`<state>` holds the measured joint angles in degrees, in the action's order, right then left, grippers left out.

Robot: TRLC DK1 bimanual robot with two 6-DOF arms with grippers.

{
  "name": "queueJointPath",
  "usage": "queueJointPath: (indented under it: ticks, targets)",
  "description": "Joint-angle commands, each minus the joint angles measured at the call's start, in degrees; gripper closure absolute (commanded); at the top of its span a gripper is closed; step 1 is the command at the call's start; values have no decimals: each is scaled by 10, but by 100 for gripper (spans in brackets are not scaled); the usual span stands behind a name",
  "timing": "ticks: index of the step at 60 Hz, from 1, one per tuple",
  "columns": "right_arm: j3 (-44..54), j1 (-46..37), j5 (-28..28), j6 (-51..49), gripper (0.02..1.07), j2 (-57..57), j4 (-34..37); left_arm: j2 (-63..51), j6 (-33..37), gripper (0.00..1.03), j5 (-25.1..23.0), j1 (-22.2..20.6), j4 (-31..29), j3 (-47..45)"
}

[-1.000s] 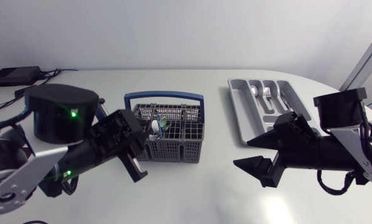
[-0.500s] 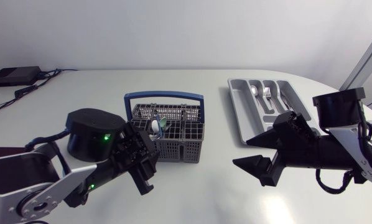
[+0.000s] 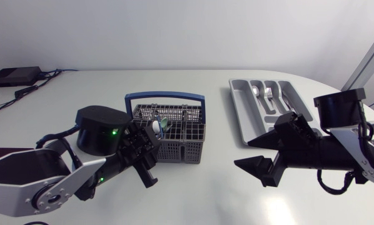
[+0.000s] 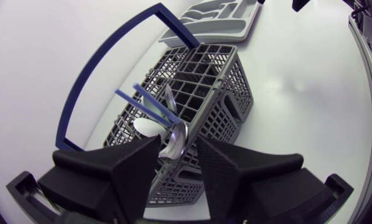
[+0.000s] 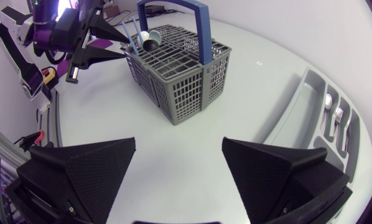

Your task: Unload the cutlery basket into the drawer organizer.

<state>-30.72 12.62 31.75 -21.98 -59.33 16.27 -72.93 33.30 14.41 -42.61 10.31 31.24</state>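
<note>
The grey cutlery basket (image 3: pixel 177 142) with its blue handle (image 3: pixel 165 96) stands mid-table. In its left end stand a white spoon (image 4: pixel 147 128), a metal spoon (image 4: pixel 175 147) and blue-handled pieces (image 4: pixel 142 102). My left gripper (image 3: pixel 151 156) is at that end, open, and the spoon bowls sit in the gap between its fingers (image 4: pixel 133 165). The right wrist view shows the left gripper (image 5: pixel 127 45) with spread fingers pointing at the cutlery. The grey drawer organizer (image 3: pixel 243 119) lies at the right with a spoon and forks (image 3: pixel 267 94) in it. My right gripper (image 3: pixel 252 154) hovers open and holds nothing, right of the basket.
A black box (image 3: pixel 15 76) with cables lies at the table's far left corner. White tabletop (image 3: pixel 206 187) stretches between the basket and my right gripper (image 5: pixel 178 148). The organizer (image 5: pixel 298 118) reaches close to the table's right edge.
My left arm has swung lower and its gripper has come in to the basket's left end, around the spoons; its fingers widened. The right arm has not moved.
</note>
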Motion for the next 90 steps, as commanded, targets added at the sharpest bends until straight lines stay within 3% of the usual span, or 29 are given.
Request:
queueJointPath:
  ticks: [1, 48, 61, 71, 90]
  targets:
    - [15, -4, 4, -10, 7, -9, -5, -14, 12, 81, 5, 4, 9, 18]
    - [17, -11, 9, -11, 7, -12, -9, -9, 11, 89, 2, 12, -23, 32]
    - [19, -13, 8, -11, 7, -12, -10, 31, 4, 88, -31, 24, -71, 46]
    - [22, -12, 8, -11, 7, -12, -12, 52, -13, 88, -89, 49, -102, 63]
    - [29, -12, 8, -11, 7, -11, -12, 60, -20, 88, -113, 60, -114, 65]
